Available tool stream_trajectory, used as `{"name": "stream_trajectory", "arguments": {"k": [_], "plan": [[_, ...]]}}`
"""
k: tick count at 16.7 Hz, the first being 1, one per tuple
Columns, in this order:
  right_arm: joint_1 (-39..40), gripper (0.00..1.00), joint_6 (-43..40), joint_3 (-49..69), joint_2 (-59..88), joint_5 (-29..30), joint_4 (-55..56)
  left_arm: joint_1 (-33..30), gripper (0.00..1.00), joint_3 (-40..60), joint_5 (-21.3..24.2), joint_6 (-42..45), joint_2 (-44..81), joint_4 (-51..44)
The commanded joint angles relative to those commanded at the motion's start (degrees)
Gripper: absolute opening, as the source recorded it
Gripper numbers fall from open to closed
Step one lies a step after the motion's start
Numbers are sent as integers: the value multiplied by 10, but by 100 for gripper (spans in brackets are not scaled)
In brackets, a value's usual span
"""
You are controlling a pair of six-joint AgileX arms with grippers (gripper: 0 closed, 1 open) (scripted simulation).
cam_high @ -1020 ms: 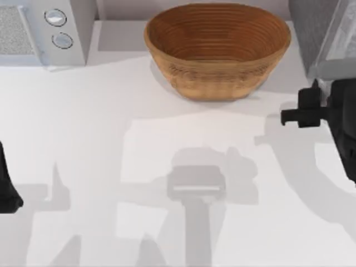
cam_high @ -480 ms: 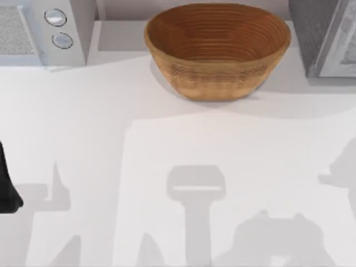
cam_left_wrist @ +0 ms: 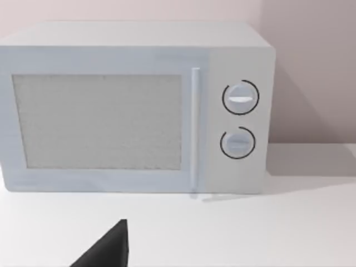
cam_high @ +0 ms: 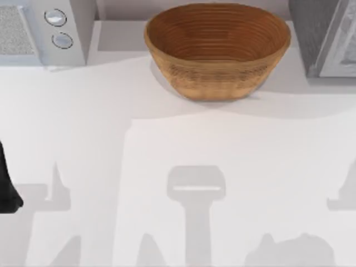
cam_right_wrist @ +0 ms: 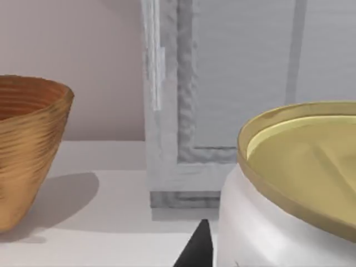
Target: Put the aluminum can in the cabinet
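Note:
The aluminum can (cam_right_wrist: 289, 189) sits very close in the right wrist view, with a white body and a dull gold round top. One dark fingertip (cam_right_wrist: 196, 249) of my right gripper presses against its side, so the gripper is shut on it. Beyond the can stands the grey cabinet (cam_right_wrist: 222, 94), also seen at the table's back right corner (cam_high: 325, 36). My left arm (cam_high: 6, 192) is parked at the left edge of the table, with one dark fingertip (cam_left_wrist: 108, 247) facing the microwave.
A large woven basket (cam_high: 217, 50) stands at the back middle of the table, just left of the cabinet (cam_right_wrist: 25, 150). A white microwave (cam_high: 41, 30) fills the back left corner (cam_left_wrist: 133, 105). Arm shadows lie on the white tabletop (cam_high: 183, 139).
My right arm, seen a second ago by the cabinet at the right edge of the top view, has withdrawn from that view. Its shadow slid toward the front. The left arm has not moved.

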Motion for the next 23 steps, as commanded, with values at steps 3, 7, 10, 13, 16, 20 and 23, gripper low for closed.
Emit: {"name": "stream_trajectory", "arguments": {"k": [3,7,10,13,16,20,23], "plan": [[-2,0,-1,-6,-12,-8,0,0,100,0,0,0,0,0],[-1,0,0,-4,-9,-7,0,0,100,0,0,0,0,0],[6,0,1,32,23,-5,-10,0,100,0,0,0,0,0],[19,0,2,123,99,4,-33,0,100,0,0,0,0,0],[34,0,3,257,205,20,-67,0,100,0,0,0,0,0],[53,0,4,474,369,47,-120,0,100,0,0,0,0,0],[68,0,5,643,493,67,-160,0,100,0,0,0,0,0]]}}
